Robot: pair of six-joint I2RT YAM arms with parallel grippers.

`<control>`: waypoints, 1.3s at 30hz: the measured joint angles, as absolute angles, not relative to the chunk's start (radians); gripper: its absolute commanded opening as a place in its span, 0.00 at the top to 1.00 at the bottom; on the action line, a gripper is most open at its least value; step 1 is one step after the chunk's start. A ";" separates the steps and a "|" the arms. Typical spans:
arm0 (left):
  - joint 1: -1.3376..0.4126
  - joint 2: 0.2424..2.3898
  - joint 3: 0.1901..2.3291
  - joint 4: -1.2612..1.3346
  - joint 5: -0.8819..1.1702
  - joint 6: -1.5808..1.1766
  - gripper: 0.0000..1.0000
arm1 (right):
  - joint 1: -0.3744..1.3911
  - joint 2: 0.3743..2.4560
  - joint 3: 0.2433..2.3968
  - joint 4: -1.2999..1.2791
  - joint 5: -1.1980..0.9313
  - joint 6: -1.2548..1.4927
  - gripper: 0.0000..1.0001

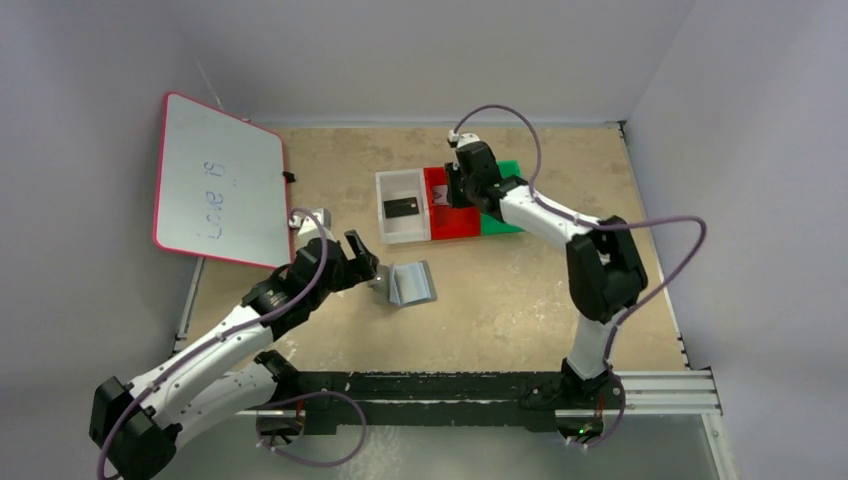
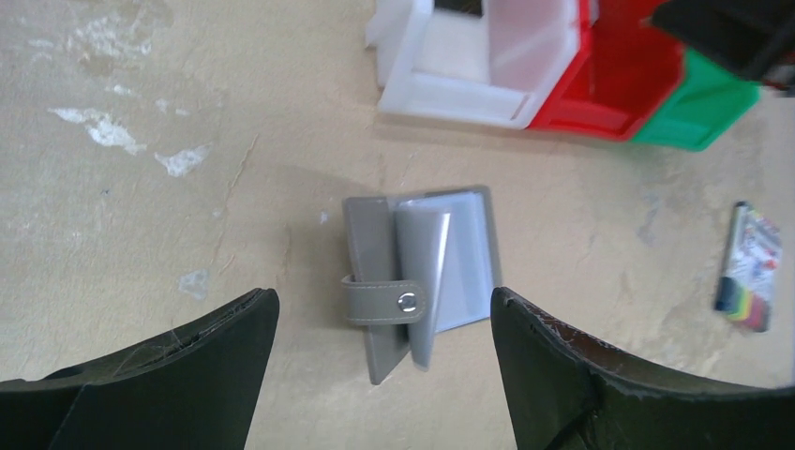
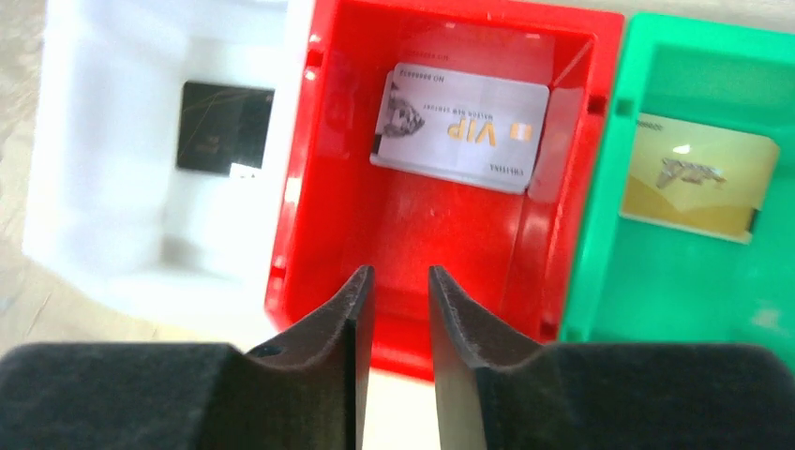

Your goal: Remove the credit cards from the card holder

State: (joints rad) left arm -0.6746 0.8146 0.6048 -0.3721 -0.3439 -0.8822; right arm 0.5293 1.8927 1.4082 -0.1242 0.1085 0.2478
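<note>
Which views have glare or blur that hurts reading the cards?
Right wrist: silvery card sharp, print legible; glare spot on the gold card; black card dark, little detail. Left wrist: card holder in focus. Top external: any print too small to read.

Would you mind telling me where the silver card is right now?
In the right wrist view, the silver card lies inside the red tray, between the white tray and the green tray.
</note>
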 measured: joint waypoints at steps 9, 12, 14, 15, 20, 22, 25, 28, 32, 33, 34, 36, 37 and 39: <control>-0.675 0.957 0.609 -0.386 -0.282 -0.879 0.17 | 0.590 1.407 0.852 0.268 0.024 0.501 0.00; -0.675 0.982 0.617 -0.384 -0.262 -0.878 0.19 | 0.579 1.369 0.698 0.410 -0.065 0.620 0.05; -0.675 0.999 0.617 -0.384 -0.248 -0.876 0.21 | 0.575 1.397 0.658 0.456 -0.110 0.675 0.17; -0.675 1.008 0.617 -0.384 -0.241 -0.875 0.23 | 0.575 1.419 0.645 0.483 -0.140 0.701 0.23; -0.675 1.036 0.617 -0.383 -0.215 -0.872 0.34 | 0.597 1.536 0.630 0.597 -0.277 0.793 0.43; -0.675 1.045 0.617 -0.384 -0.209 -0.871 0.41 | 0.618 1.569 0.634 0.606 -0.302 0.804 0.50; -0.675 1.056 0.617 -0.386 -0.208 -0.870 0.53 | 0.667 1.620 0.664 0.583 -0.314 0.811 0.56; -0.675 1.068 0.617 -0.389 -0.209 -0.865 0.58 | 0.706 1.665 0.707 0.556 -0.313 0.814 0.57; -0.675 1.084 0.617 -0.392 -0.209 -0.849 0.63 | 0.725 1.690 0.731 0.522 -0.302 0.821 0.57; -0.675 1.087 0.616 -0.392 -0.209 -0.846 0.64 | 0.725 1.692 0.733 0.512 -0.298 0.822 0.58; -0.675 1.089 0.614 -0.392 -0.210 -0.844 0.64 | 0.725 1.694 0.736 0.496 -0.286 0.823 0.58; -0.675 1.092 0.607 -0.392 -0.212 -0.844 0.66 | 0.724 1.695 0.746 0.456 -0.265 0.822 0.58; -0.675 1.094 0.605 -0.392 -0.212 -0.843 0.66 | 0.725 1.697 0.752 0.437 -0.252 0.822 0.58; -0.675 1.101 0.601 -0.392 -0.213 -0.842 0.67 | 0.724 1.702 0.772 0.398 -0.231 0.819 0.59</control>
State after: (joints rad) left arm -0.6746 1.1011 0.6006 -0.3920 -0.2131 -0.8425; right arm 0.7242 1.7023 0.7719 0.3977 -0.2314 0.8192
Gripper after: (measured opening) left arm 0.343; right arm 0.422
